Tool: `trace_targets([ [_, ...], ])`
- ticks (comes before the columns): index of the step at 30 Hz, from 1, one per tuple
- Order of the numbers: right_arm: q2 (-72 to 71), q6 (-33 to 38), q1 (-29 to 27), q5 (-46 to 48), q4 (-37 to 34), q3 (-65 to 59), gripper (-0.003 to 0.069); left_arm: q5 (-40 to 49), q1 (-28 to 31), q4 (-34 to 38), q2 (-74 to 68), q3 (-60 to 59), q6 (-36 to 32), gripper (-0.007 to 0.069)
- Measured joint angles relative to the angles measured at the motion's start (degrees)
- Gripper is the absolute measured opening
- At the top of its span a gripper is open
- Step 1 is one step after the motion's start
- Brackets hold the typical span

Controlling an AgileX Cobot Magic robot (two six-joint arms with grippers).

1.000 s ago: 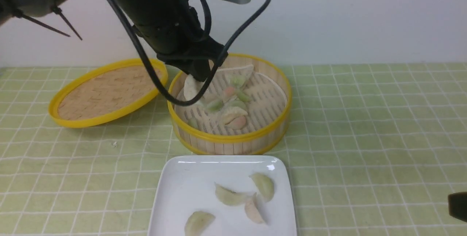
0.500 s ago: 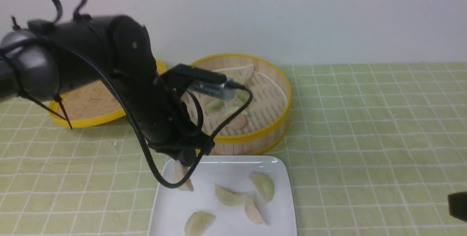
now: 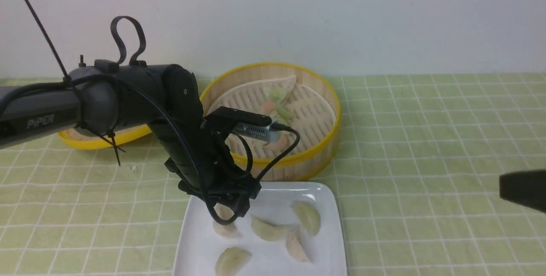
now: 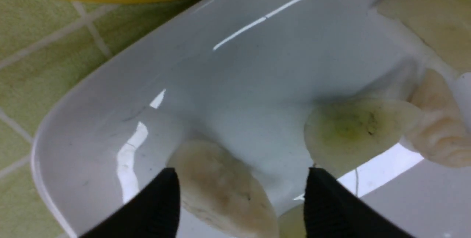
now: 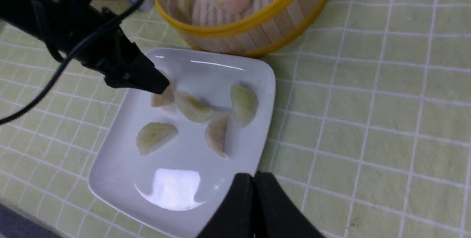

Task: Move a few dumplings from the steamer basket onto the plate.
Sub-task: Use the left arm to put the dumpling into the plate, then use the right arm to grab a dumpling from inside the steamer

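Moved: left gripper [image 3: 232, 213] has let go; its dumpling [image 4: 220, 188] now lies on the plate [image 3: 277, 199].
Fingers: left spread, empty; right gripper [image 5: 254, 183] pinched together.
Bearing: dumpling directly beneath left tips, slanted; steamer basket [image 3: 298, 158] just behind.

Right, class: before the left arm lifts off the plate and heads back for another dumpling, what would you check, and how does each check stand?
1. Jaws of the left gripper open: ok.
2. The dumpling between them lying on the plate: ok.
3. That dumpling clear of both jaws: cannot tell.
4. The steamer basket has more dumplings: ok.
5. The right gripper shut and off to the side of the plate: ok.
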State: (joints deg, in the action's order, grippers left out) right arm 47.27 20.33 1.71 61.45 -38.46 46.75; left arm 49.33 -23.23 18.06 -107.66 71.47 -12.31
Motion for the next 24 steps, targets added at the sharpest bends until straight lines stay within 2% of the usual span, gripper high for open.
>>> trace_targets([
  [2, 5.8, 4.9, 0.0, 0.1, -3.6, 4.0, -0.0013, 2.1, 0.0, -0.1, 1.4, 0.3, 0.5, 0.0412],
  [3, 8.5, 6.4, 0.2, 0.1, -4.6, 5.8, -0.0011, 3.0, 0.0, -0.3, 2.5, 0.4, 0.8, 0.0378],
  [5, 12.9, 7.8, 1.2, 0.2, -5.3, 8.9, -0.001, 4.3, 0.0, -0.8, 5.0, 0.4, 1.4, 0.0296],
  [8, 21.8, 8.7, 5.8, -0.1, -4.0, 15.7, -0.0011, 6.7, 0.0, -1.6, 12.2, 0.4, 2.2, 0.0099],
  [10, 26.2, 8.9, 8.9, -0.5, -1.9, 18.8, -0.001, 7.2, 0.0, -1.4, 16.4, -0.1, 2.3, 0.0033],
  [14, 37.3, 8.9, 15.5, -1.9, 4.3, 28.2, -0.0001, 7.2, 0.0, -1.2, 28.6, -4.6, 3.1, -0.0005],
  [17, 43.7, 8.9, 17.6, -2.2, 6.1, 34.0, 0.0026, 6.2, 0.0, -0.9, 36.7, -8.4, 3.9, -0.0006],
  [20, 48.9, 8.9, 19.2, -2.7, 7.7, 38.9, 0.0081, 5.2, 0.0, -0.3, 43.0, -12.4, 4.6, -0.0006],
  [24, 58.6, 8.9, 22.3, -3.8, 11.4, 47.2, 0.0237, 4.7, 0.0, -0.3, 53.6, -18.0, 6.1, -0.0006],
])
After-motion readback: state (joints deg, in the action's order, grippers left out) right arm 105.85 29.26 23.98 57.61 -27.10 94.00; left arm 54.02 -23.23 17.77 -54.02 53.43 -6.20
